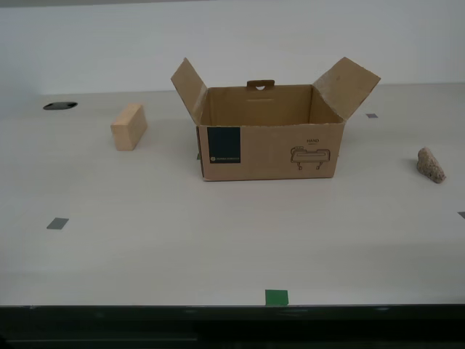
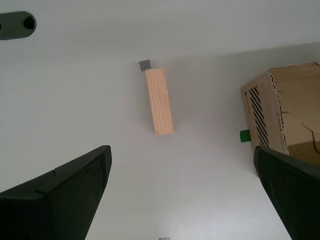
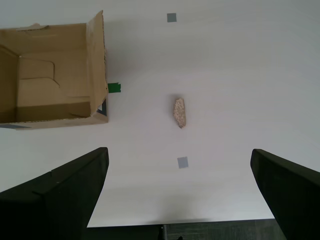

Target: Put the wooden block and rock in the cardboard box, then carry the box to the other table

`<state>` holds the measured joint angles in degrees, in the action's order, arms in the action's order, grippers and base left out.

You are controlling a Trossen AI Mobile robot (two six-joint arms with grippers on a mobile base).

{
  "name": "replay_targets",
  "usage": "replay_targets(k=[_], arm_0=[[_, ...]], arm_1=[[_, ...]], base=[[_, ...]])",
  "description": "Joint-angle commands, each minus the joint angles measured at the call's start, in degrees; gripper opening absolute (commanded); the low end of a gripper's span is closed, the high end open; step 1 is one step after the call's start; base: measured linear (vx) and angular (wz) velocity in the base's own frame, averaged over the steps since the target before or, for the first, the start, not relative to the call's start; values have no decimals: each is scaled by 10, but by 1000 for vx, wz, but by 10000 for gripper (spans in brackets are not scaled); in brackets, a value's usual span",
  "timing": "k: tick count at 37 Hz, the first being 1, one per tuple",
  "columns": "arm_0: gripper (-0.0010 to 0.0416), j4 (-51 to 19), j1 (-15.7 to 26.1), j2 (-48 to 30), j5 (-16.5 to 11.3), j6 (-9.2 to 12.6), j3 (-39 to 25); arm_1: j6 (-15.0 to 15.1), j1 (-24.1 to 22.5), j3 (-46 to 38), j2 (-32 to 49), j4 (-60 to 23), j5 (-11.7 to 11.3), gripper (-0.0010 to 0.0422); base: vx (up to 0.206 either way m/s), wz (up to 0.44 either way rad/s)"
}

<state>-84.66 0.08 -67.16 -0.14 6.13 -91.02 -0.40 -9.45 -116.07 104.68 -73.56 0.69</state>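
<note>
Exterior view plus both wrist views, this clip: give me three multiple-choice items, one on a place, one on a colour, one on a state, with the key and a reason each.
1. In the exterior view, where is the wooden block relative to the cardboard box?
A. inside it
B. to the exterior view's left of it
C. on top of a flap

2. What colour is the square label on the box front?
A. dark blue
B. red
C. yellow

3. What is my first gripper doing?
A. clamping the rock
B. gripping a box flap
C. open, holding nothing

Key: 1 B, the block stands apart on the table. 2 A, the label reads dark blue. 3 C, the jaws are spread wide with the rock lying untouched on the table beyond them.
</note>
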Motion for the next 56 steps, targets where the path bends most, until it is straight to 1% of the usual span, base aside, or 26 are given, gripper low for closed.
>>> replay_targets(k=[1,3,5,9,12,20,25,27,30,45,56], arm_0=[[397,-10,0,0,26,1,0],[397,-17,0,0,38,1,0],[397,-23,0,0,44,1,0],[397,-37,0,0,44,1,0],[397,-42,0,0,44,1,0],[397,-56,0,0,44,1,-1],[397,-55,0,0,44,2,-1],[397,-55,0,0,44,2,-1],[397,-55,0,0,44,3,-1],[397,-55,0,0,44,4,0],[397,-54,0,0,44,8,0]], arm_1=[[1,0,-1,0,9,-2,389],[1,0,-1,0,15,-2,389],[1,0,-1,0,19,-2,389],[0,0,0,0,23,-2,389],[-7,0,4,0,30,0,389],[-7,0,21,0,50,-1,389],[-8,0,28,0,63,-1,389],[-13,1,28,1,65,-1,389],[-18,0,27,12,71,-1,389],[-15,1,22,88,64,0,389],[-15,1,22,147,80,0,389]], base=[[0,0],[0,0],[0,0],[0,0],[0,0],[0,0],[0,0],[0,0],[0,0],[0,0],[0,0]])
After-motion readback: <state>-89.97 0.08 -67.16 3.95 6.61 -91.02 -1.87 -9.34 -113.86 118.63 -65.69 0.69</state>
